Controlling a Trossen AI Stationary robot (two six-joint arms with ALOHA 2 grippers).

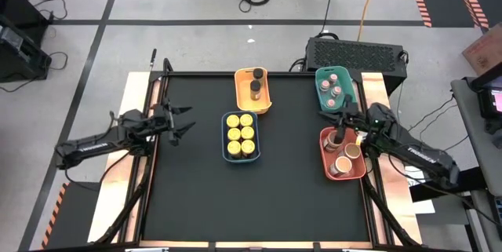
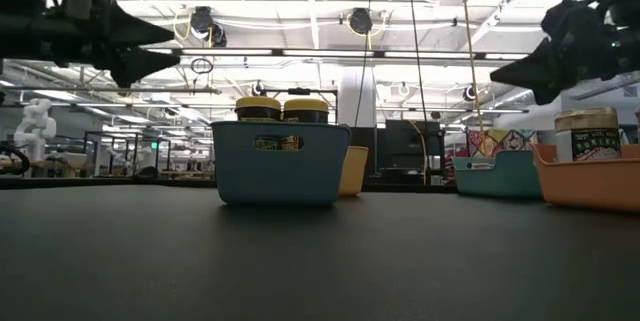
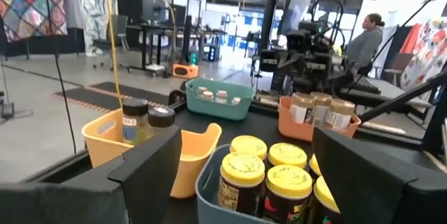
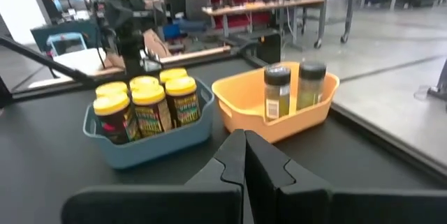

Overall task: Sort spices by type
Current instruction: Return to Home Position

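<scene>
Sorting looks done, no jar seen outside trays. Yellow-lid jars (image 1: 240,134) in blue tray (image 1: 224,138) straight ahead of left gripper (image 1: 184,121), released, empty. Dark-lid jars (image 1: 255,89) in yellow tray (image 1: 255,105) beyond. Right gripper (image 4: 244,137) clenched, empty; tubs (image 1: 343,164) in red tray (image 1: 324,154) and pink-lid jars (image 1: 336,89) in green tray (image 1: 319,83) just beside it. Left: arms homing.

In the low view the blue tray (image 2: 280,166) walls off its yellow-lidded jars (image 2: 258,108) — only two lids clear the rim; the yellow tray (image 2: 352,171) behind it shows as a sliver; the red tray (image 2: 590,183) runs off the right edge; the contents of the green tray (image 2: 498,174) are hidden. From above, the right arm (image 1: 392,138) overhangs part of the red tray, and jar labels are too small to read; in the left wrist view the blue tray is cut by the picture's edge — and by that arm's own fingers (image 3: 154,172).
</scene>
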